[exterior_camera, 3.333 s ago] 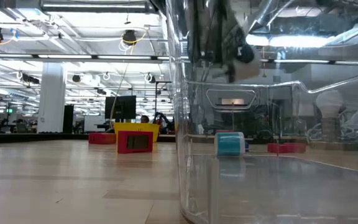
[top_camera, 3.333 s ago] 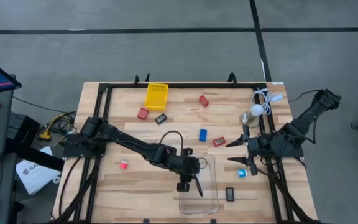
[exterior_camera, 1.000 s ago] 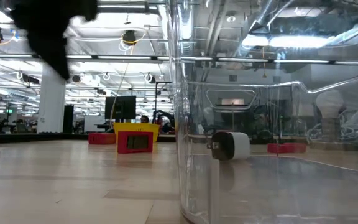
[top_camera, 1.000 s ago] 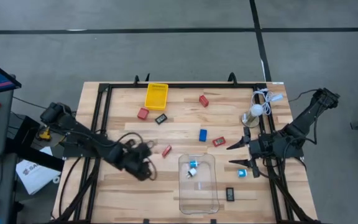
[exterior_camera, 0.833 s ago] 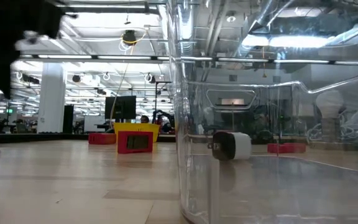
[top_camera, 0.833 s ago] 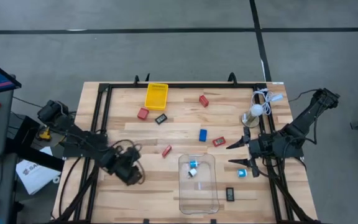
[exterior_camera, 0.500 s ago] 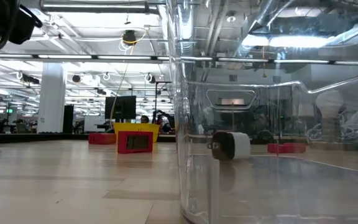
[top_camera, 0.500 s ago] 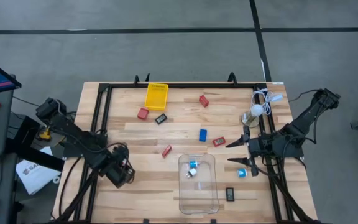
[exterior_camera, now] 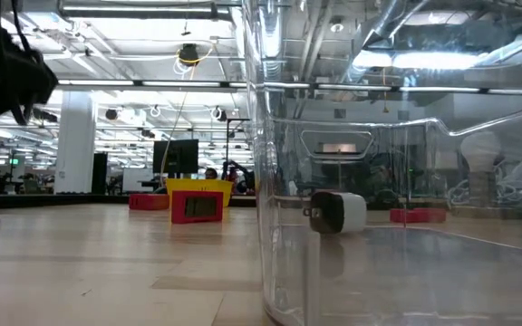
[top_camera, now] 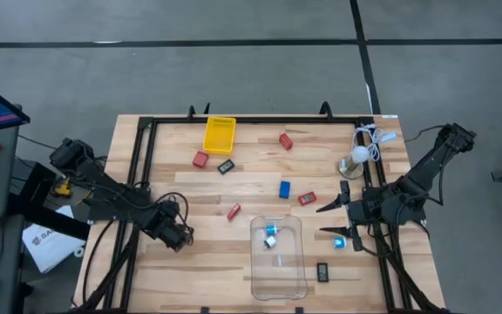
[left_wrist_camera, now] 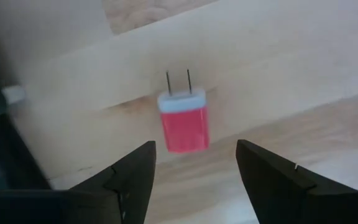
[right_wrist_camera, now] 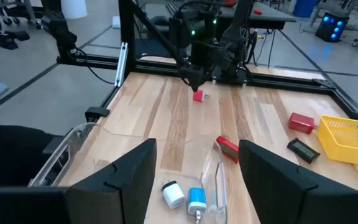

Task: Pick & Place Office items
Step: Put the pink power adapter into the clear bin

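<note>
L arm is folded low w/ its elbow out past the table's L edge, and the left gripper (left_wrist_camera: 191,163) hangs just above a red-and-white plug adapter (left_wrist_camera: 184,119) well to the L of the clear plastic bin (top_camera: 279,288), fingers apart w/ nothing between them. Adapter lies flat, long axis along the gripper's line of sight, two prongs pointing away from it; no readable writing. R arm is bent near the table's R edge, right gripper (top_camera: 333,220) to the R of the bin, fingers spread & empty.
</note>
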Motion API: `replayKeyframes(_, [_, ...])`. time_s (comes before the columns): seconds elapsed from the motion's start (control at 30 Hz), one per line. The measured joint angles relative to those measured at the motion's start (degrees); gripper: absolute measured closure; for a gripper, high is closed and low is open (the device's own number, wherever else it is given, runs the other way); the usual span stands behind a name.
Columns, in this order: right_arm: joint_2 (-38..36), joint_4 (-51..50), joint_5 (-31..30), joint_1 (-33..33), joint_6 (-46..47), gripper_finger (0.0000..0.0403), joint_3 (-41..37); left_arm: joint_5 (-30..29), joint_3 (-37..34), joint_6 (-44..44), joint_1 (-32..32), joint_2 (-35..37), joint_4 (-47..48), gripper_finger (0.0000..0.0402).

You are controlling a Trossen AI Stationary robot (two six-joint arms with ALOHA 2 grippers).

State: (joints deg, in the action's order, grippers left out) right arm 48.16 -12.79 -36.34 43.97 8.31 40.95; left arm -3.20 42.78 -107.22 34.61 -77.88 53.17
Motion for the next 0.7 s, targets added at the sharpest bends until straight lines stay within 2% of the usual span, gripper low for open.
replayKeyframes(0.3, [0.0,0.7,-0.2,1.3,-0.8,0.0181,0.0,-0.3,-6.4,-1.3,0.0,-0.3,-7.0,0.0192])
replayKeyframes(0.53, [0.0,2.3,-0.2,2.6,-0.8,0.0181,0.0,-1.9,-8.2,-1.3,0.0,-0.3,-8.8,0.0193])
replayKeyframes(0.7, [0.0,2.4,-0.2,2.6,-0.8,0.0181,0.0,-4.1,-8.2,0.1,0.0,-0.3,-9.8,0.0228])
